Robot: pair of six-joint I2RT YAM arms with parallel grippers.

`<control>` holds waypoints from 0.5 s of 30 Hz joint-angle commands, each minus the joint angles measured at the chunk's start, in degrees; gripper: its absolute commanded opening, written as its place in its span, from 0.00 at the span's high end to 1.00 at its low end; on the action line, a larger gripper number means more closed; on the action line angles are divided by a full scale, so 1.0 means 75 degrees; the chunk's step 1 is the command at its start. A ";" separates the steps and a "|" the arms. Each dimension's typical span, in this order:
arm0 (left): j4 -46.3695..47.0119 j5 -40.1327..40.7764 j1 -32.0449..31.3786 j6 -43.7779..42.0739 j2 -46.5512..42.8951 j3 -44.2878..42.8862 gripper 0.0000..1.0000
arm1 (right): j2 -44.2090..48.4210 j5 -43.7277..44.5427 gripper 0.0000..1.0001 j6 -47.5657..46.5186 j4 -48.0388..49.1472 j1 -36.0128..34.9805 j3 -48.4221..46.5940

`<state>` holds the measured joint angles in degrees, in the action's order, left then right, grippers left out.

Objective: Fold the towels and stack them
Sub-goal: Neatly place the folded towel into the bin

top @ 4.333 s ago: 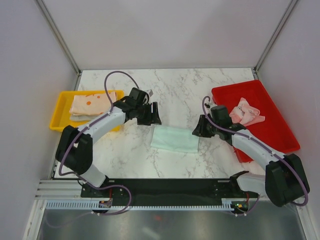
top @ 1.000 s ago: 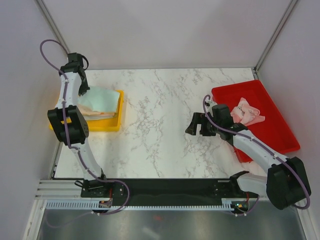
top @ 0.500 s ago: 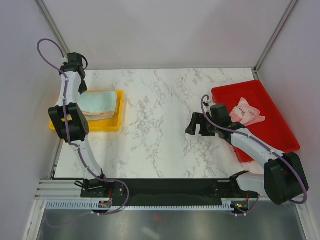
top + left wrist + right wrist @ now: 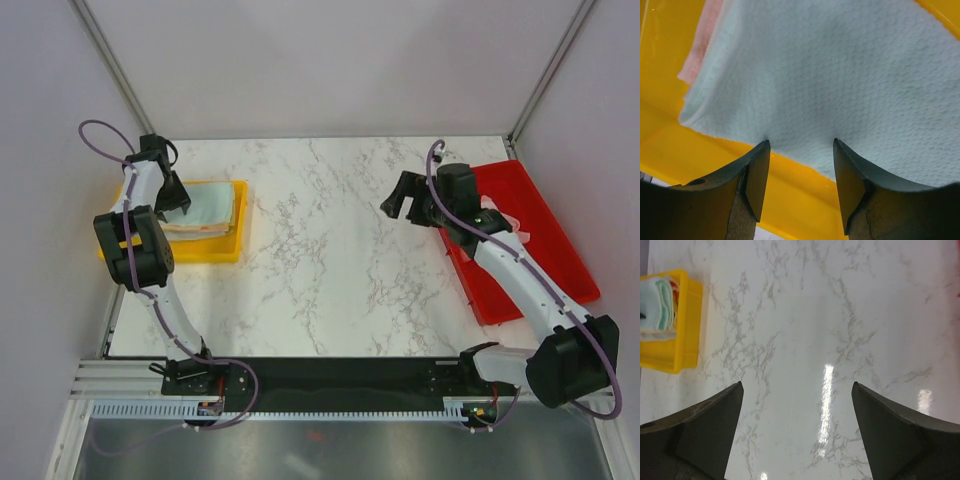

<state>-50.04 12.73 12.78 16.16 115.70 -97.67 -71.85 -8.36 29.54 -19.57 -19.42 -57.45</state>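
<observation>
A mint green towel [image 4: 208, 203] lies folded on top of the stack of towels in the yellow bin [image 4: 215, 250]. In the left wrist view the mint towel [image 4: 840, 75] covers a pale pink towel [image 4: 699, 47] whose edge shows at the left. My left gripper [image 4: 800, 150] is open just off the mint towel's near edge, over the bin's floor [image 4: 790, 195], with nothing between its fingers. From above, my left gripper [image 4: 176, 203] sits over the bin's middle. My right gripper [image 4: 398, 200] hangs open above the marble. A pink patterned towel [image 4: 516, 224] in the red tray is mostly hidden by the right arm.
The red tray [image 4: 560, 260] stands at the right edge, partly under the right arm. The marble table [image 4: 320, 240] lies between the tray and the bin. In the right wrist view the yellow bin [image 4: 675, 347] with its towel stack [image 4: 655, 305] sits far left.
My left gripper has opened and let go of the mint towel, which now lies flat on the stack. The right arm has lifted and swung back toward the red tray, covering the pink patterned towel.
</observation>
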 commanded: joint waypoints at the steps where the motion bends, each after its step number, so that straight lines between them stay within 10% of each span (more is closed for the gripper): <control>1: 0.0262 -0.0058 0.0102 0.0400 -0.0367 -0.0103 0.39 | -0.0169 0.1554 0.02 0.0314 -0.1138 0.0735 -0.0940; 7: 0.0274 0.0320 0.0054 0.0247 -0.1736 -0.0208 0.30 | -0.0965 0.3387 0.02 0.0420 -0.2288 0.2306 -0.1808; 15: 0.0695 -0.3308 -0.1092 0.0306 -0.3214 0.1197 0.29 | -0.2263 0.3331 0.02 0.0761 -0.1821 0.4204 -0.1083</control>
<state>-46.78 1.04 9.45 17.39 94.41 -92.47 -84.97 14.98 33.87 -33.08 8.88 -67.05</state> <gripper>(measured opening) 0.710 0.978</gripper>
